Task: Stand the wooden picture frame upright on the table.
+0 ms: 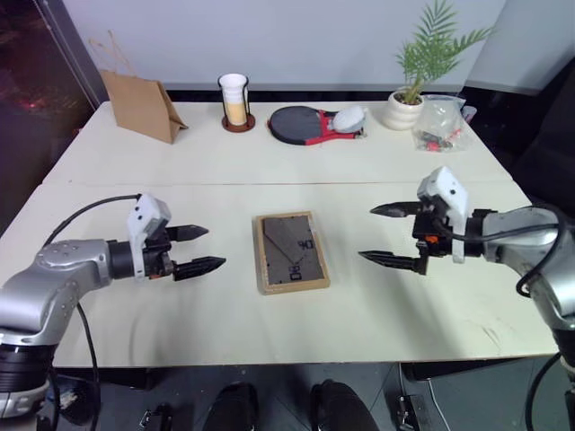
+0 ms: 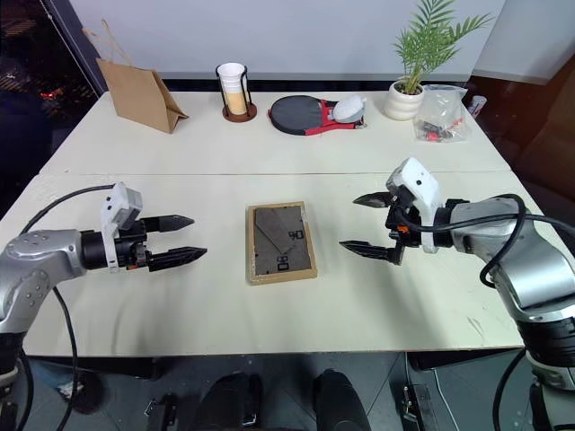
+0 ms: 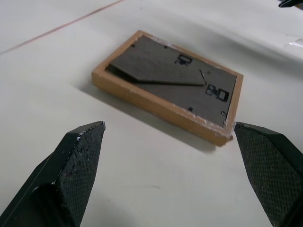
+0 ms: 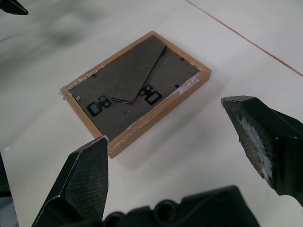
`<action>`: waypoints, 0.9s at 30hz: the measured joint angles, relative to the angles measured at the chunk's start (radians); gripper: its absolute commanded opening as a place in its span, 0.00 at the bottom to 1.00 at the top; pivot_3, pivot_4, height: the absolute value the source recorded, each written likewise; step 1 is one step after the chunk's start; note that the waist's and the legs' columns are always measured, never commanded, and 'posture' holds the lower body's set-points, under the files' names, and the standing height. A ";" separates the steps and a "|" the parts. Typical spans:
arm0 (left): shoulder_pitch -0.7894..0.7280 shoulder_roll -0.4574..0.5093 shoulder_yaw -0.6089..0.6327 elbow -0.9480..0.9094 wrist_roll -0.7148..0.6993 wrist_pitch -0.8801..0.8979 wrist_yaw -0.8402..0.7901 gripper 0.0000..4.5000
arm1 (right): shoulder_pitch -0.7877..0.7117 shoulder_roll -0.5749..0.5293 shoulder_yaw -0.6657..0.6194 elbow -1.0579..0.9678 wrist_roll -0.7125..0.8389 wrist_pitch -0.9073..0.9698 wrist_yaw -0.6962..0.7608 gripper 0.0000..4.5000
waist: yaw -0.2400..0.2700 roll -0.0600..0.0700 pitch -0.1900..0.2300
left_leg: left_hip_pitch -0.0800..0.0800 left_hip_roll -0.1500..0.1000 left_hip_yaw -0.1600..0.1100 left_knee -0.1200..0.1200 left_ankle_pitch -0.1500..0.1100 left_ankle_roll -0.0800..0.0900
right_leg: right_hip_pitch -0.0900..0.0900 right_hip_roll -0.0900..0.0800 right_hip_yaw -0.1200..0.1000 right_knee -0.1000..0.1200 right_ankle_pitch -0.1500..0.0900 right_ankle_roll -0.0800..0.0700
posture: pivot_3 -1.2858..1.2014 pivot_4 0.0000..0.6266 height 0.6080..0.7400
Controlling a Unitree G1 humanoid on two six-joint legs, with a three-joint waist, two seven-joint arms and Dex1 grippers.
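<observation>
Wooden picture frame: face-down mid-table toward its near edge, ungrasped; left gripper and right gripper flank it, wide open, empty; approach stage, grasping and lifting an edge judged next.

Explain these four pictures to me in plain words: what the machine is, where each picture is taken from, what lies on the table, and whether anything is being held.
This is a humanoid robot with two arms. The two wide pictures come from a pair of cameras on its head, looking down over the arms. The two close pictures come from a camera on each wrist, looking along that arm's own fingers.

The left end effector and the right end effector are both open and hold nothing. Between them, the wooden picture frame lies flat on the table, back panel up, untouched.

Along the far edge stand a brown paper bag, a stack of cups on a round base, a table tennis paddle, a potted plant and a clear plastic bag.
</observation>
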 measured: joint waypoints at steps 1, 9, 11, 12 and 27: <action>0.000 0.003 0.004 -0.006 -0.004 0.006 -0.001 1.00 | 0.002 0.000 0.000 -0.005 0.000 0.000 0.000 0.98 | 0.000 0.000 0.000 | 0.000 0.000 0.000 0.000 0.000 0.000 | 0.000 0.000 0.000 0.000 0.000 0.000 | 0.52 0.24 1.00; 0.009 0.014 0.009 -0.013 -0.007 0.023 -0.009 1.00 | 0.047 0.002 0.001 -0.026 0.000 0.007 -0.015 0.98 | 0.001 0.000 0.000 | 0.000 0.000 0.000 0.000 0.000 0.000 | 0.000 0.000 0.000 0.000 0.000 0.000 | 0.52 0.24 1.00; -0.004 0.014 0.009 -0.015 -0.011 0.027 -0.009 1.00 | 0.047 0.003 -0.001 -0.035 0.003 0.015 -0.021 0.98 | 0.001 0.000 0.000 | 0.000 0.000 0.000 0.000 0.000 0.000 | 0.000 0.000 0.000 0.000 0.000 0.000 | 0.52 0.24 1.00; -0.008 0.014 0.009 -0.018 -0.010 0.027 -0.009 1.00 | 0.049 0.004 -0.001 -0.036 0.006 0.017 -0.022 0.98 | 0.001 0.000 0.000 | 0.000 0.000 0.000 0.000 0.000 0.000 | 0.000 0.000 0.000 0.000 0.000 0.000 | 0.52 0.24 1.00; -0.017 -0.015 0.007 -0.018 -0.002 0.030 0.004 1.00 | 0.068 0.008 -0.001 -0.036 0.009 0.017 -0.040 0.98 | 0.000 0.000 0.000 | 0.000 -0.001 0.000 0.000 0.000 0.000 | 0.000 0.000 0.000 0.000 0.000 0.000 | 0.52 0.24 1.00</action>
